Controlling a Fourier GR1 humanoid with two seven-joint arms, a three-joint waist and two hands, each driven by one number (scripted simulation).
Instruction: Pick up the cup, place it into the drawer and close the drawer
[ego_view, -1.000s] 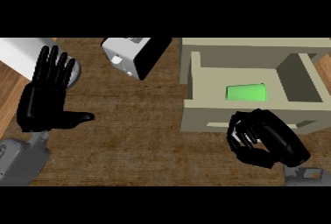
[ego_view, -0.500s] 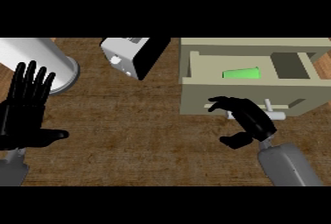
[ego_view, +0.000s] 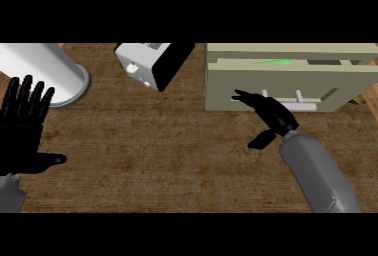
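A beige drawer unit (ego_view: 221, 90) stands at the counter's back right, its drawer almost pushed in. Only a thin green sliver of the cup (ego_view: 275, 62) shows in the narrow gap at the top. My right hand (ego_view: 270, 113) is stretched out with straight fingers, fingertips against the drawer's front panel beside its pale handle (ego_view: 294, 102). It holds nothing. My left hand (ego_view: 23, 129) rests open at the left edge, fingers up, thumb out to the right.
A white cylinder (ego_view: 46, 70) stands at the back left, just above my left hand. A white and black toaster-like appliance (ego_view: 153, 64) sits at the back centre. Brown wooden counter (ego_view: 155, 150) stretches between my hands.
The drawer has slid inward, from wide open to nearly shut, hiding most of the green cup. My right hand went from curled below the drawer to straight against its front.
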